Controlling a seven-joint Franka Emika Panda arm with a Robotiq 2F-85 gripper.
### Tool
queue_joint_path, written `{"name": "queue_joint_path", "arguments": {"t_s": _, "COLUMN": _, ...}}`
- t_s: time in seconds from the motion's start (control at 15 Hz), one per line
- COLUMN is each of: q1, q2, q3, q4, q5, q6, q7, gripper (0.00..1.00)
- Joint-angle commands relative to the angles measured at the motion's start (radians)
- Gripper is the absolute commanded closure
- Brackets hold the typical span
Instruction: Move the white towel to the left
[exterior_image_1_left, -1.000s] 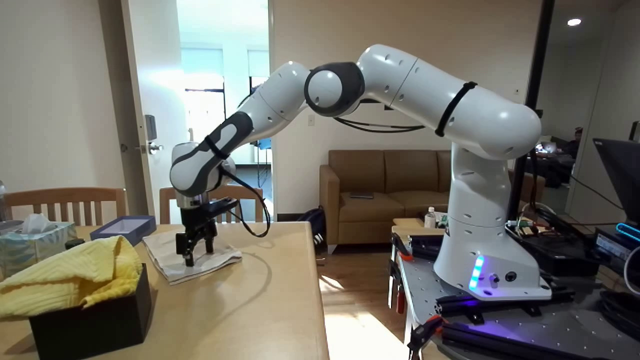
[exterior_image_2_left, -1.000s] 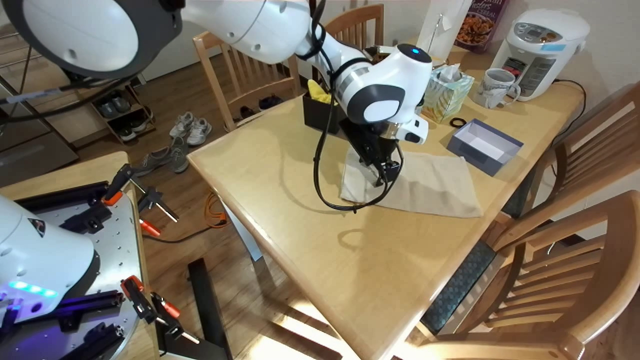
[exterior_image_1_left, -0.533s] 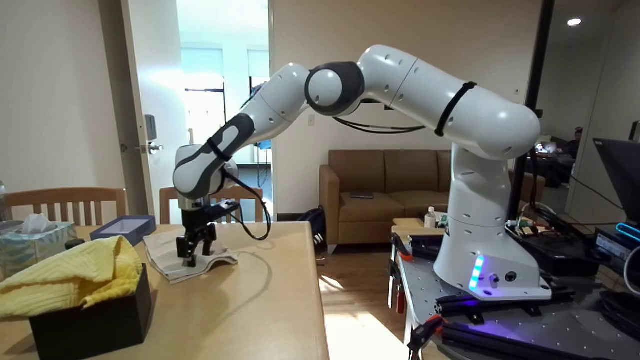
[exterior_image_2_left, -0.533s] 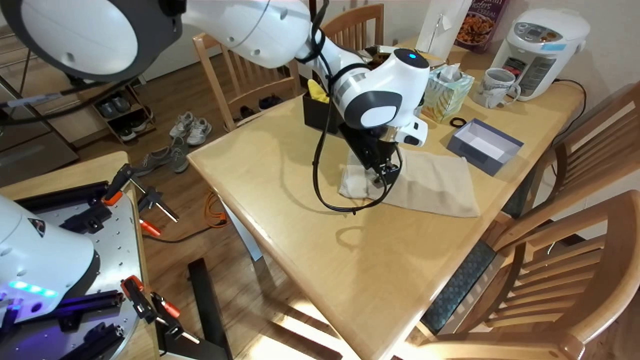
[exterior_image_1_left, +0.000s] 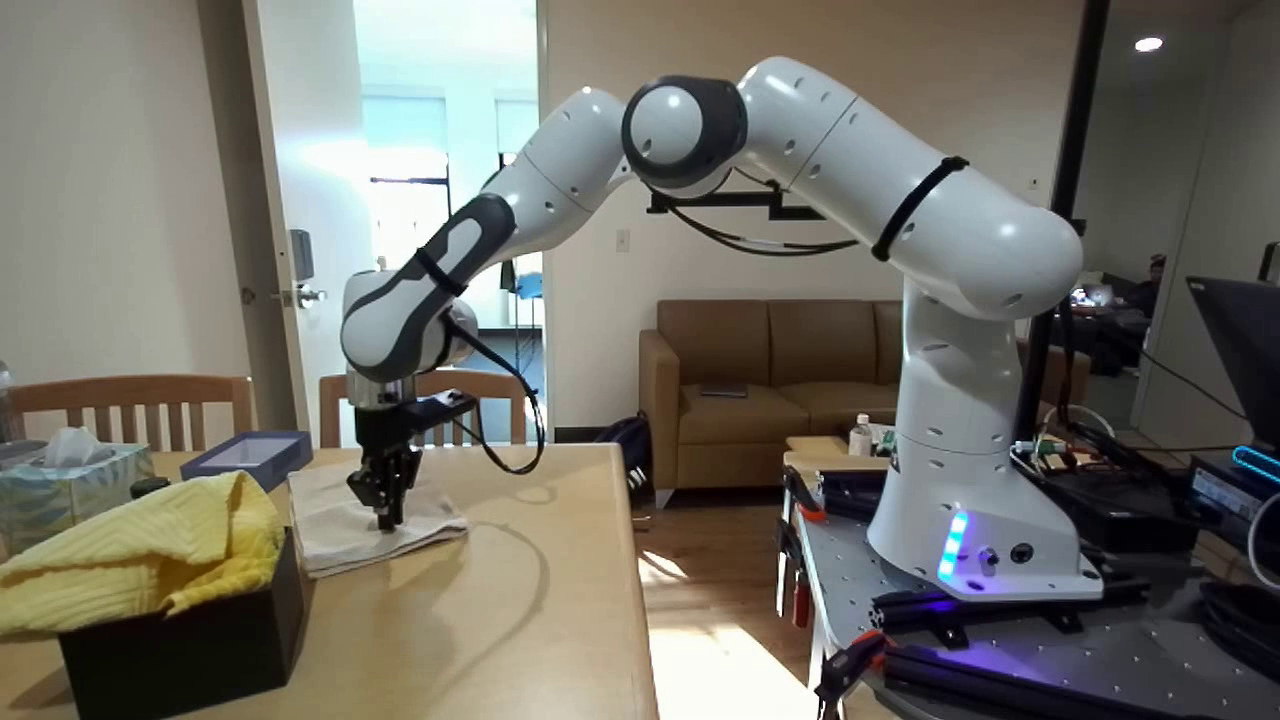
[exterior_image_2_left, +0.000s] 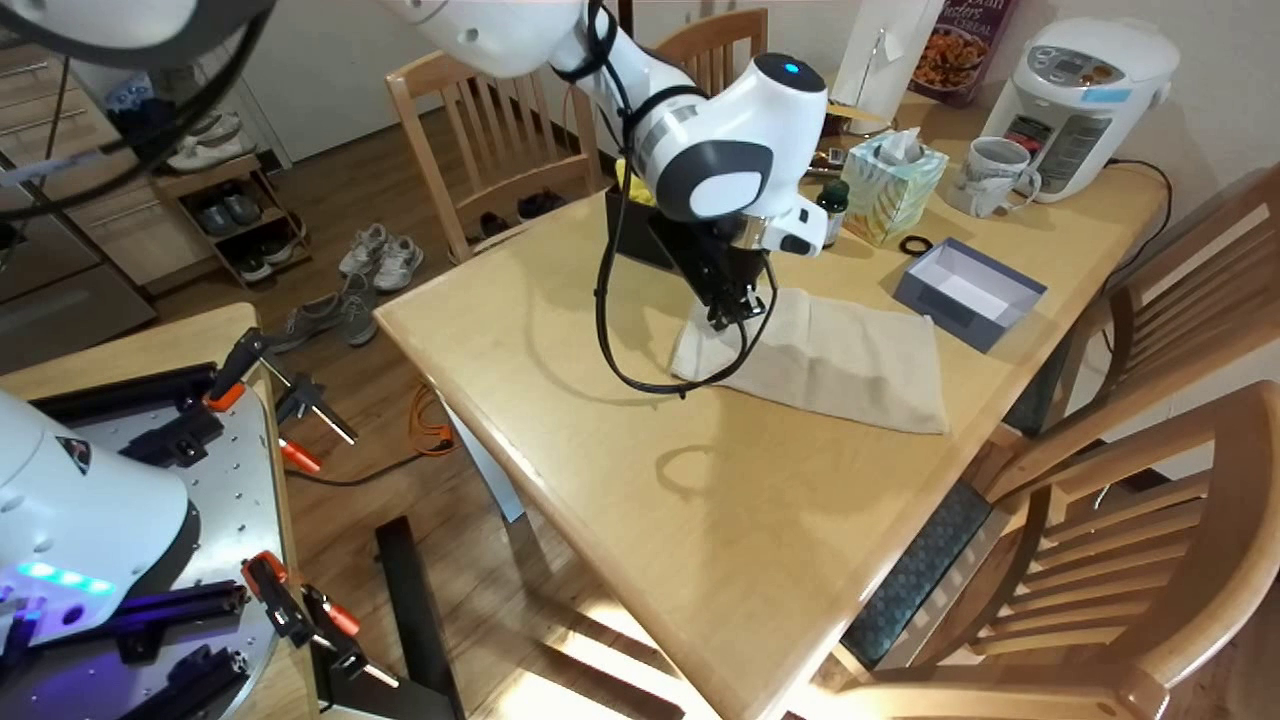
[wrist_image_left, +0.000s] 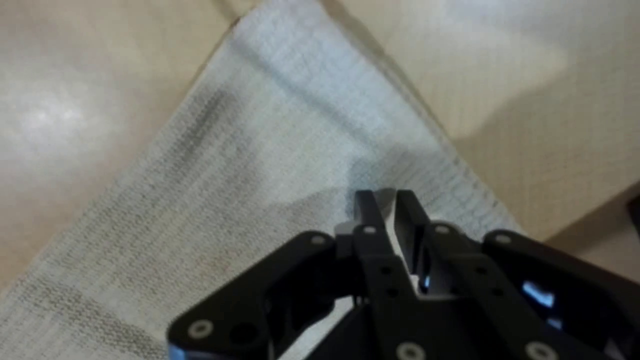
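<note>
Tbl (exterior_image_2_left: 610, 460) free robot-side; blk box (exterior_image_1_left: 190, 650), blue-gray box (exterior_image_2_left: 940, 308) near towel (exterior_image_2_left: 840, 360).

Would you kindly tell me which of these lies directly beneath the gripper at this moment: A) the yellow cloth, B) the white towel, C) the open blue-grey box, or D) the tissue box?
B: the wrist view shows the white towel spread on the table below the gripper, and both exterior views also place the gripper over that towel.
</note>
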Motion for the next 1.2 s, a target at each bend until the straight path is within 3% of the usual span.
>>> {"name": "queue_joint_path", "arguments": {"t_s": 0.0, "q1": 0.002, "q2": -0.097, "q3": 0.015, "q4": -0.155, "q5": 0.022, "q6": 0.019, "q7": -0.021, "gripper": 1.0}}
{"name": "queue_joint_path", "arguments": {"t_s": 0.07, "q1": 0.001, "q2": -0.108, "q3": 0.016, "q4": -0.182, "q5": 0.024, "q6": 0.024, "q7": -0.02, "gripper": 1.0}}
{"name": "queue_joint_path", "arguments": {"t_s": 0.13, "q1": -0.004, "q2": -0.117, "q3": 0.019, "q4": -0.203, "q5": 0.027, "q6": 0.021, "q7": -0.024, "gripper": 0.74}}
{"name": "queue_joint_path", "arguments": {"t_s": 0.27, "q1": -0.027, "q2": -0.136, "q3": 0.033, "q4": -0.249, "q5": 0.043, "q6": 0.039, "q7": -0.053, "gripper": 0.69}}
{"name": "queue_joint_path", "arguments": {"t_s": 0.93, "q1": -0.02, "q2": -0.248, "q3": -0.016, "q4": -0.383, "q5": 0.002, "q6": 0.122, "q7": -0.059, "gripper": 0.06}}
{"name": "queue_joint_path", "arguments": {"t_s": 1.13, "q1": -0.02, "q2": -0.232, "q3": -0.014, "q4": -0.365, "q5": -0.01, "q6": 0.118, "q7": -0.098, "gripper": 0.0}}
